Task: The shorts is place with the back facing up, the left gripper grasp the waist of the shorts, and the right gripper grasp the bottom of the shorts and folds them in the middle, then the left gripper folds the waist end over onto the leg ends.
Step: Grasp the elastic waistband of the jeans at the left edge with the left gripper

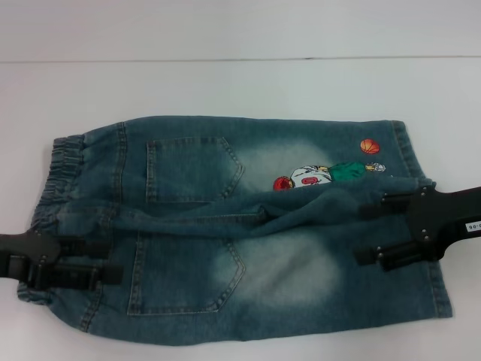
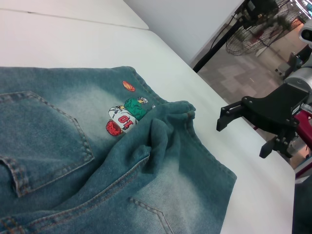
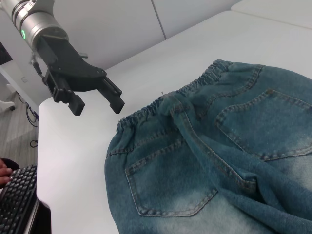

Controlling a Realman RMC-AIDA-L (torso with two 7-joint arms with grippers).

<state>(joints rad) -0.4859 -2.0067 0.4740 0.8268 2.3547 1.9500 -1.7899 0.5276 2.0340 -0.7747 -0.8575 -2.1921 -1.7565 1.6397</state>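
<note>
The shorts [image 1: 248,248] lie back up on the white table, with two patch pockets showing and a crumpled ridge along the middle. The ruffled waist [image 1: 60,162] is at the left. The leg ends [image 1: 443,293] are at the right, near the cartoon embroidery [image 1: 323,174]. My left gripper [image 1: 113,261] hovers open at the near waist corner, holding nothing. The right wrist view shows the left gripper [image 3: 97,100] apart from the waist [image 3: 195,85]. My right gripper [image 1: 372,229], on the labelled arm, hangs open over the leg hems. In the left wrist view the right gripper [image 2: 243,126] is clear of the hem [image 2: 214,156].
The white table [image 1: 240,83] stretches beyond the shorts on the far side. A keyboard [image 3: 17,195] lies off the table's edge on the left arm's side. A fan [image 2: 243,41] and open floor are past the edge on the right arm's side.
</note>
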